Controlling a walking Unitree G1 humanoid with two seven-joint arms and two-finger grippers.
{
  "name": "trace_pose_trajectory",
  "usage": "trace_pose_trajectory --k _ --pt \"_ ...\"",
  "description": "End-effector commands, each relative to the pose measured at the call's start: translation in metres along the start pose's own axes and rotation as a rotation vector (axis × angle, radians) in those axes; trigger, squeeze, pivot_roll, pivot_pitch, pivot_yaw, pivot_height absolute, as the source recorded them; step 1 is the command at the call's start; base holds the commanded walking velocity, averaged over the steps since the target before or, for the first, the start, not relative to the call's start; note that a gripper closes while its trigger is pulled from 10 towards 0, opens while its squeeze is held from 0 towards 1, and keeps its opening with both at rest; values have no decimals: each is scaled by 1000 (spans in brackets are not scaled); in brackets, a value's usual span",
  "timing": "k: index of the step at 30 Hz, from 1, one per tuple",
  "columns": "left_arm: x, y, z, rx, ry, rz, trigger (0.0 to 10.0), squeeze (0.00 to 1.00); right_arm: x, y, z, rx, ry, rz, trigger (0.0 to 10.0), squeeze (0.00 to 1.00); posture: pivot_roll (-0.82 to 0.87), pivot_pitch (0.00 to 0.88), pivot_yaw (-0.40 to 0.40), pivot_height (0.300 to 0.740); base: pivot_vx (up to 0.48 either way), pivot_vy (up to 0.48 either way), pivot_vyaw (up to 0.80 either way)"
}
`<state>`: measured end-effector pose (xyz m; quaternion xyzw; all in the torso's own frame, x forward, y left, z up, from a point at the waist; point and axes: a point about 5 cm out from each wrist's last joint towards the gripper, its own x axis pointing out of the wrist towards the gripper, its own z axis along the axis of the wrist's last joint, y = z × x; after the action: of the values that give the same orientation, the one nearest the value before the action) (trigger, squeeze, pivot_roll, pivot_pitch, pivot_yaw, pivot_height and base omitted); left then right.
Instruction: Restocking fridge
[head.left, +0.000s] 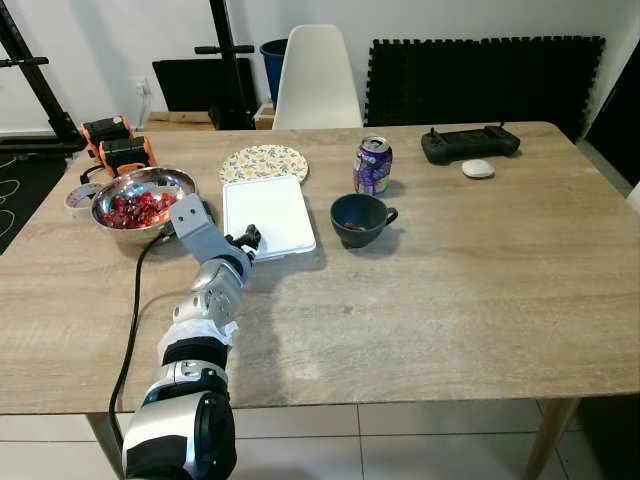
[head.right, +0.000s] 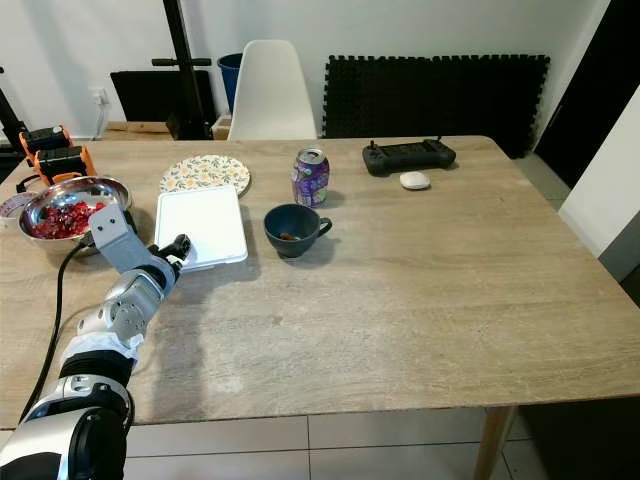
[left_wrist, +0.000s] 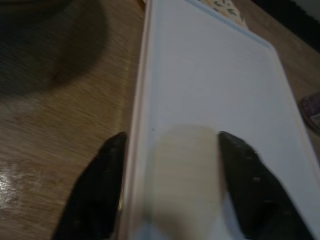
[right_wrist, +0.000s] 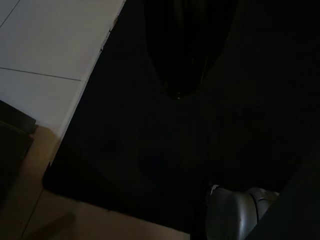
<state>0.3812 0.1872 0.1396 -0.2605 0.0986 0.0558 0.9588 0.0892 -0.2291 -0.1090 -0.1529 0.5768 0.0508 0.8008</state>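
Flanking the white tray (head.left: 268, 215): berry bowl (head.left: 137, 205), floral plate (head.left: 263, 163), blue cup (head.left: 358, 219).

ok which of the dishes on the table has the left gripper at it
The white rectangular tray: the left gripper straddles its near-left corner. The metal bowl and blue cup sit untouched.

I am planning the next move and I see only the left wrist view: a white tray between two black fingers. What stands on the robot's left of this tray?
Observer: A metal bowl of red fruit stands there, apart from the white tray.
Operator: And on the tray's right side?
Observer: A dark blue cup, with a purple can behind it.
Operator: Which corner do I hold?
Observer: The left end effector is at the near left corner.
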Motion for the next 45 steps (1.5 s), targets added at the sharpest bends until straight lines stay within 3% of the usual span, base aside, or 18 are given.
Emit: trace_pose_trajectory --k 1,12,21,27,30,32,34,37,40,43,44,45 --pt "0 6 -12 -25 60 16 0 0 0 1 -3 -3 6 6 10000 0 -72 89 6 740 0 0 0" --pt "0 12 -10 -40 69 28 0 0 0 1 -1 -7 3 8 10000 0 -67 88 3 740 0 0 0" --pt "1 6 -2 -55 24 -8 0 0 0 0 1 -9 0 6 10000 0 -66 79 2 740 0 0 0" --pt "0 -16 15 -85 -80 -180 0 0 1 -1 4 -12 -5 3 10000 0 -66 71 2 740 0 0 0" --pt "-5 -36 30 -111 -158 -338 0 0 1 -2 6 -14 -10 0 10000 0 -62 62 0 740 0 0 0" --pt "-5 -36 30 -111 -158 -338 0 0 1 -2 6 -14 -10 0 10000 0 -62 62 0 740 0 0 0" --pt "-10 -46 40 -124 -205 -422 0 0 1 -2 8 -14 -14 -2 10000 0 -64 60 1 740 0 0 0" --pt "-10 -46 40 -124 -205 -422 0 0 1 -2 8 -14 -14 -2 10000 0 -64 60 1 740 0 0 0" --pt "-17 -57 52 -152 -261 -530 235 0 1 -3 9 -12 -16 -5 10000 0 -65 57 -1 740 0 0 0" --pt "-20 -60 57 -163 -283 -567 235 0 1 -4 9 -11 -17 -6 10000 0 -64 57 -2 740 0 0 0" --pt "-23 -61 63 -176 -307 -602 2431 0 1 -4 9 -10 -18 -8 10000 0 -64 56 -2 740 0 0 0" --pt "-26 -61 69 -194 -330 -639 7922 0 1 -5 10 -7 -18 -12 10000 0 -63 54 -3 740 0 0 0"
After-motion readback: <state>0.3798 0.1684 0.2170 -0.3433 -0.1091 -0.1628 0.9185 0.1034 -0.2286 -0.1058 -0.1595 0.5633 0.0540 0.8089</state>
